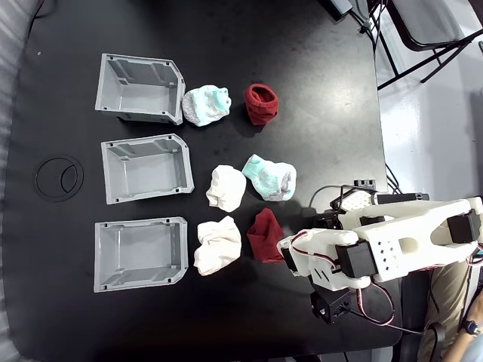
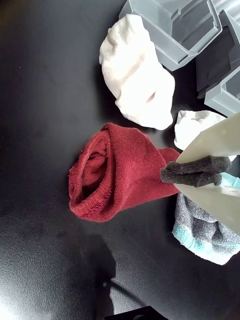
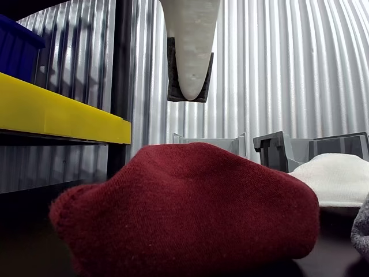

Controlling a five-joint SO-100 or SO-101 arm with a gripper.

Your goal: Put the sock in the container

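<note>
Black and matte, the worktop (image 1: 249,302) carried three grey bins in a column along the left of the fixed view, with six balled socks scattered between them and the arm. Nearest the end effector (image 1: 289,253) lay the sock (image 1: 264,235), a dark red lump. Beyond it, toward the bins, sat a white sock (image 1: 218,246), and past that the container (image 1: 139,254), the lowest bin in the fixed view, its open side facing the socks. Up and to the side of the end effector in that view we saw a mint-and-white sock (image 1: 269,177) and a second white sock (image 1: 226,186) in front of the middle bin (image 1: 147,168). Farther off, by the top bin (image 1: 140,88), were another mint sock (image 1: 205,104) and a ring-shaped dark red sock (image 1: 261,102). The white sock stood directly in the line from the dark red lump to the container.

In the wrist view the sock (image 2: 117,172) lay just in front of the end effector (image 2: 197,172), whose dark foam pads (image 2: 196,172) hung above its near edge. The two pads looked pressed close together, gripping nothing we could make out. In the other view a pale finger (image 3: 189,52) hung above the sock (image 3: 190,208), clear of the cloth.
</note>
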